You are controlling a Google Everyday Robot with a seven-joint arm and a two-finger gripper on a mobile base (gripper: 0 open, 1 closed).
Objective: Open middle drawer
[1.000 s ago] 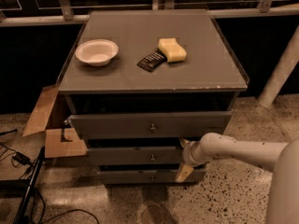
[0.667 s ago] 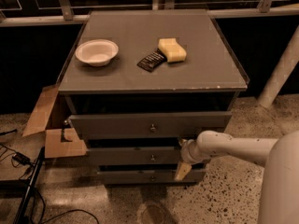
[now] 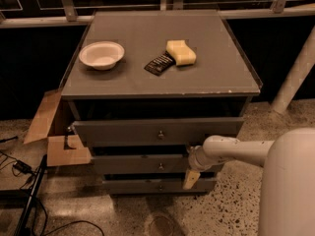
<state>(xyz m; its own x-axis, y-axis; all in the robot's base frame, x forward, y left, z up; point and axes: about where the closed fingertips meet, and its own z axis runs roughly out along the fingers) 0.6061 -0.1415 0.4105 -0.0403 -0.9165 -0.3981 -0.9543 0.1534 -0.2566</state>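
1. Speckled floor and a dark railing surround a grey cabinet. A white bowl, a yellow sponge and a dark packet sit on its top.
2. Since a second ago the white arm has swung its bulk further into view at the right. The gripper has hardly shifted: it sits at the right end of the middle drawer, its tan tip hanging over the bottom drawer.
3. The middle drawer, beneath the jutting top drawer, shows no clear travel. Its knob lies left of the gripper, so I judge the opening barely begun.
4. The gripper is released, not clenched. It looks pressed near the drawer's right edge, with no visible grasp.
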